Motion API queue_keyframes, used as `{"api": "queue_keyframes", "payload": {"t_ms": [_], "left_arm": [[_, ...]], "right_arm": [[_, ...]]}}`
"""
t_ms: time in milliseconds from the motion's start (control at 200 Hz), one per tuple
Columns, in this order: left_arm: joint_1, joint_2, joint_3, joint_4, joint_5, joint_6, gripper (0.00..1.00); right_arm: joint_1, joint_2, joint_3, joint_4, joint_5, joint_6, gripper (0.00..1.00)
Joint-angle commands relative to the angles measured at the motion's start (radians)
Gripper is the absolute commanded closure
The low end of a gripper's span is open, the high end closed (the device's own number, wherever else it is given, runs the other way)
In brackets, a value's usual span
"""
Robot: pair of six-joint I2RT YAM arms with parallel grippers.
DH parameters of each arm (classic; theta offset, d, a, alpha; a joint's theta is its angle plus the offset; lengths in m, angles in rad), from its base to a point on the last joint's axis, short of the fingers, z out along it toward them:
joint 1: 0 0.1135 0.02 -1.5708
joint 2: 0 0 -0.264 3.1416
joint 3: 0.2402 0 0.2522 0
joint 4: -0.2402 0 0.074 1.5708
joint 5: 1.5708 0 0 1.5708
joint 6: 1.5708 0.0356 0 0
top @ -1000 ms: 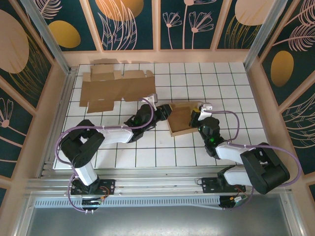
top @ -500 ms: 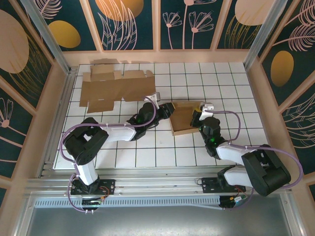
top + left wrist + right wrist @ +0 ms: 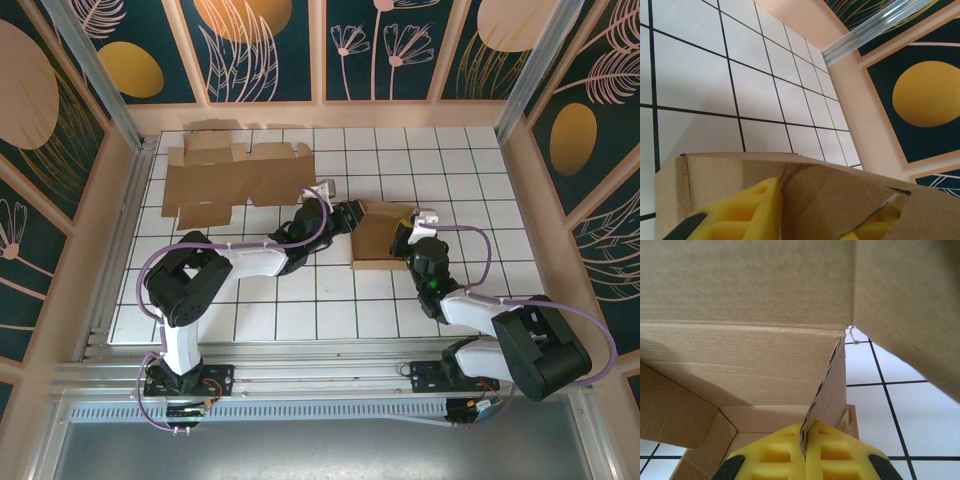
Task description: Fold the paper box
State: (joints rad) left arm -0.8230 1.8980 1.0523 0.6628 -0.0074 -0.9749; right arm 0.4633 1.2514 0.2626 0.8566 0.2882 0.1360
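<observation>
1. The paper box point(image 3: 380, 240) rests half-formed on the bench point(image 3: 450, 160), right of and nearer than the flat cardboard sheet point(image 3: 235, 180).
2. The left gripper point(image 3: 349, 213) is part open around the box wall facing the sheet. The right gripper point(image 3: 399, 235) is pinched tight on the opposite wall.
3. Hold one wall steady and swing the other upright along its crease, without tearing it.
4. Hard to make out: cardboard covers the box floor and the locking tabs in the wrist views.

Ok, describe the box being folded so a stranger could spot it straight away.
Look at the white gridded table, just right of its centre. The half-folded box sits there between the left hand and the right hand, the right pinching one of its walls, the left part open around another. Unlike the flat cardboard sheet at the far left, its walls already stand up.
</observation>
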Motion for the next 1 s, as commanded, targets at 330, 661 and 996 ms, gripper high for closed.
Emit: {"api": "queue_keyframes", "payload": {"t_ms": [330, 661, 996], "left_arm": [[-0.057, -0.023, -0.098, -0.215, 0.106, 0.089, 0.72], [-0.063, -0.103, -0.153, -0.199, 0.093, 0.110, 0.72], [-0.065, -0.246, -0.235, -0.189, 0.084, 0.132, 0.71]], "right_arm": [[0.034, -0.050, -0.028, -0.105, -0.104, -0.033, 0.97], [0.032, -0.190, -0.061, -0.185, -0.102, 0.006, 0.77], [0.033, -0.333, -0.049, -0.289, -0.121, 0.054, 0.49]]}}
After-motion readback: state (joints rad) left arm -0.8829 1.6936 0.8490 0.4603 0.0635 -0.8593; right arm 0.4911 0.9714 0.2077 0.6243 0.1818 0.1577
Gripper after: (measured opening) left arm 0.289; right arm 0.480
